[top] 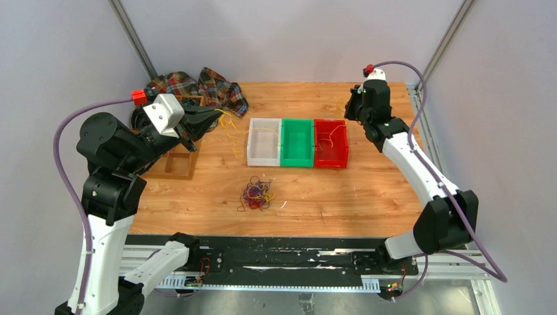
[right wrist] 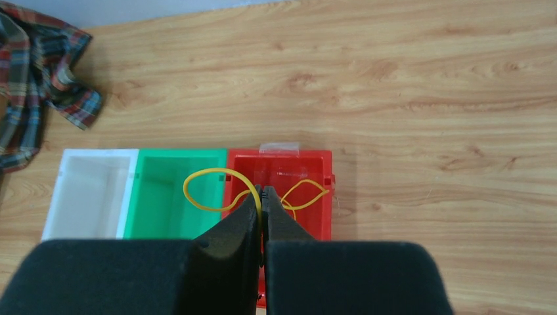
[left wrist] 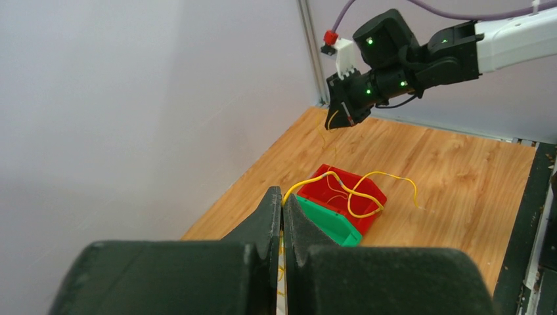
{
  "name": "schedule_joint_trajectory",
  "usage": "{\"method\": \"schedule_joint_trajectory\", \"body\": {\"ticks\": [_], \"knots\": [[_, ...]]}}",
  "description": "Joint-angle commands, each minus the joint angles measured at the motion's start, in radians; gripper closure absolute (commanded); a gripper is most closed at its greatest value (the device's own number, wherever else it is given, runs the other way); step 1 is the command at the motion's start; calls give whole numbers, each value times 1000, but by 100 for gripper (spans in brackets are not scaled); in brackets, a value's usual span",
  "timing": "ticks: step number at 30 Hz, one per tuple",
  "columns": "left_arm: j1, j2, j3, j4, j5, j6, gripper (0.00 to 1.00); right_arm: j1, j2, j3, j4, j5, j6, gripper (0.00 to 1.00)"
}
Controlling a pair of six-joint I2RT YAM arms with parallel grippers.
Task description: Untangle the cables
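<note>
Left gripper (left wrist: 282, 197): raised above the desk's (top: 381, 190) far left, beside the plaid cloth (top: 203, 88). Jaws pressed together, pinching a yellow cable (left wrist: 326, 172). From the tips the cable runs out in loose loops and hangs toward the desk just left of the white bin (top: 264, 162).

Right gripper (right wrist: 261, 193): raised at the far right, near the red bin (top: 331, 164). Jaws pressed together, pinching a yellow strand (right wrist: 186, 189). In the right wrist view the strand leaves the tips in two loops. One shows over the green bin (top: 297, 163), the other over the red bin. Whether the loops touch the bins cannot be told.

Whether cable and strand are one length cannot be told.

Remaining cables: a small tangle (top: 257, 193) of red, yellow-orange and dark strands lies on the desk. It sits in front of the bins, apart from both grippers, roughly in line with the white bin.

Bins: white, green and red stand side by side, touching, in a row at mid-desk.

Other items: a wooden tray (top: 172, 176) lies at the left edge of the desk, under the left arm. The cloth is bunched at the far left corner.
</note>
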Motion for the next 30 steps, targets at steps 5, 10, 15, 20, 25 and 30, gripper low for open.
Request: {"method": "schedule_joint_trajectory", "body": {"ticks": [5,10,15,20,25,30], "knots": [[-3,-13,-16,16,3,-6,100,77,203,16,-105,26,60,99],[-3,-20,-18,16,1,3,100,102,306,54,-145,81,60,99],[-4,-28,-25,15,0,5,100,104,394,78,-178,105,71,98],[-4,-27,-20,7,-4,10,100,109,385,111,-221,118,58,63],[-3,-25,-26,10,-2,5,100,112,337,135,-244,157,26,46],[-3,-27,-22,15,-3,2,99,111,305,140,-256,174,-2,46]]}}
